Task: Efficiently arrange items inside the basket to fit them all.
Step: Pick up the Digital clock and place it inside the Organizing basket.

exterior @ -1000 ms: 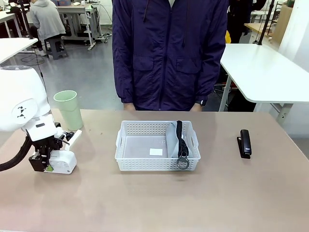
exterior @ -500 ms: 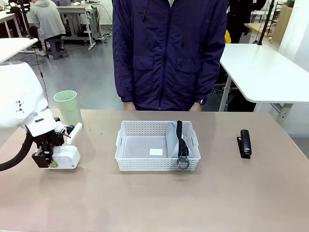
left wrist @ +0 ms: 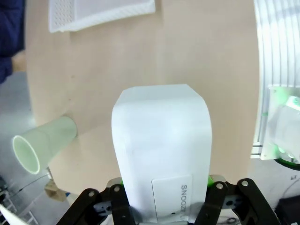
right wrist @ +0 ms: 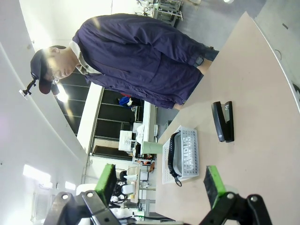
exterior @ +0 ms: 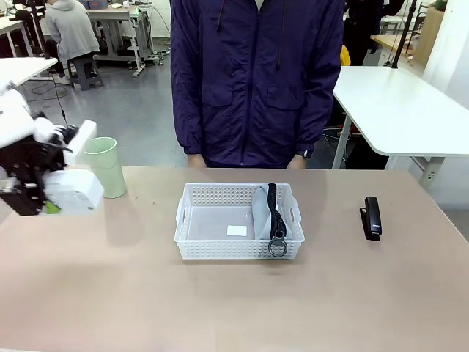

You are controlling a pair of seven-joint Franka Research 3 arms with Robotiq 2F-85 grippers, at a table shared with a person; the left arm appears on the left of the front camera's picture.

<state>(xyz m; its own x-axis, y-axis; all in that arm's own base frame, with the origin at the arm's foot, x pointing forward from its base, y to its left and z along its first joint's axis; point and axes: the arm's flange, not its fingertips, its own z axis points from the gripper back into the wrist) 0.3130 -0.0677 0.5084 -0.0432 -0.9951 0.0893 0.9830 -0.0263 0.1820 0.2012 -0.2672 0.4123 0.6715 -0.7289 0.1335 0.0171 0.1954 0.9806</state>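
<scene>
My left gripper (exterior: 53, 199) is shut on the white rounded box (exterior: 73, 191) and holds it in the air at the table's far left. In the left wrist view the white rounded box (left wrist: 161, 145) sits between the green pads (left wrist: 212, 181). Just behind it stands the pale green cup (exterior: 103, 166), also seen lower left as the cup (left wrist: 41, 146). The white basket (exterior: 220, 196) sits mid-table with the grey pouch (exterior: 265, 220) and its black strap (exterior: 274, 213) at its right end. The black stapler (exterior: 371, 217) lies on the right. My right gripper (right wrist: 159, 183) is open, high above the table.
A person in a dark jacket (exterior: 256, 81) stands at the far edge, behind the basket. Bare tabletop (exterior: 234, 301) stretches in front of the basket and between basket and stapler. The right wrist view shows the stapler (right wrist: 222, 121), the pouch (right wrist: 183, 151) and the basket (right wrist: 165, 163) from afar.
My left gripper has lifted the white box off the table and carried it up and to the left. Basket, pouch, stapler and cup have not moved.
</scene>
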